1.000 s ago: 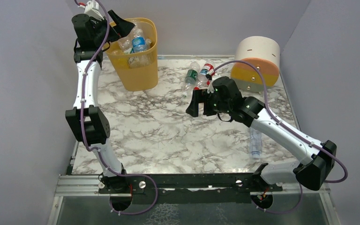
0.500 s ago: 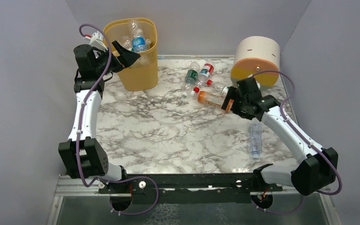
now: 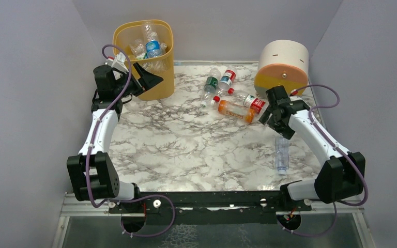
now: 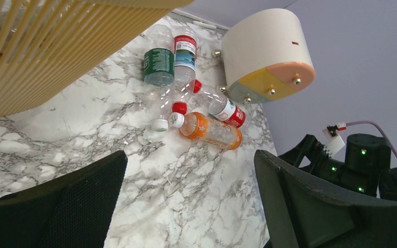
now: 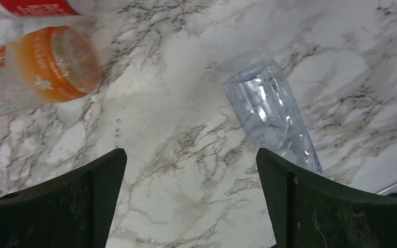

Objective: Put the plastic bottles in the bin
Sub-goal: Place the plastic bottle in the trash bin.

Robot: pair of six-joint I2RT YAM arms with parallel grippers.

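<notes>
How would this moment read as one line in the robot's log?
left claw: open, empty, near bin | right claw: open, empty, between orange bottle and clear bottle | bin: several bottles inside

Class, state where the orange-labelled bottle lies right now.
In the top view, the orange-labelled bottle lies on its side on the right half of the marble table, right beside the red-labelled bottle and near-left of the round drum.

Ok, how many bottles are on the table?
5: green bottle, blue bottle, red bottle, orange bottle near the drum; clear bottle by the right arm. Arms may hide more.
</notes>
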